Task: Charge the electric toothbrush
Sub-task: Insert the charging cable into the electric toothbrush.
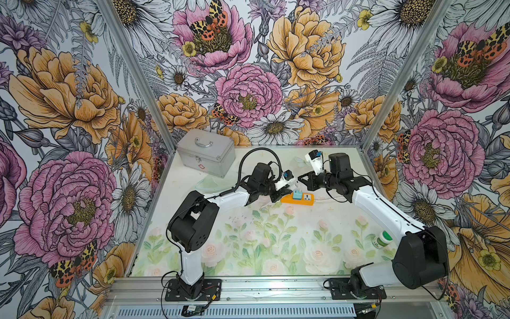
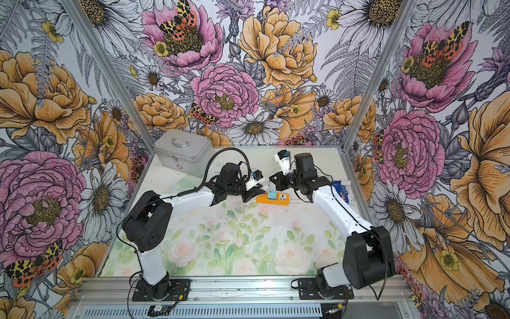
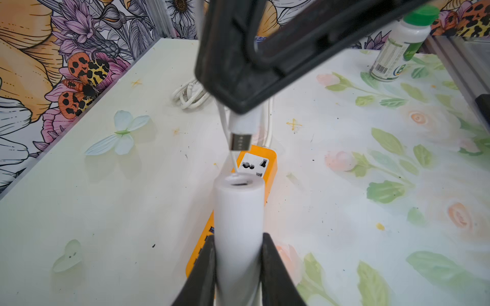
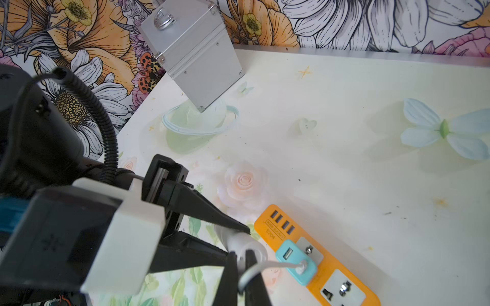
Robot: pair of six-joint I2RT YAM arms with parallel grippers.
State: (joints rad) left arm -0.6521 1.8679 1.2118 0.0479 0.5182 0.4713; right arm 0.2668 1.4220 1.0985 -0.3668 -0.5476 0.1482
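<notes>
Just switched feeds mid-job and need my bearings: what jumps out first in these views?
At mid-table, the left tool grips the white electric toothbrush, port end toward the right tool, which pinches the cable connector just short of that port. Below them lies the orange power strip with a teal adapter plugged in.

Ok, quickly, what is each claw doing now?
Left claw: closed on the toothbrush.
Right claw: closed on the cable plug.

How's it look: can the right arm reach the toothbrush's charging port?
Probably yes: the right gripper, shut on the cable plug, hangs just off the charging port of the electric toothbrush, nothing between.
</notes>
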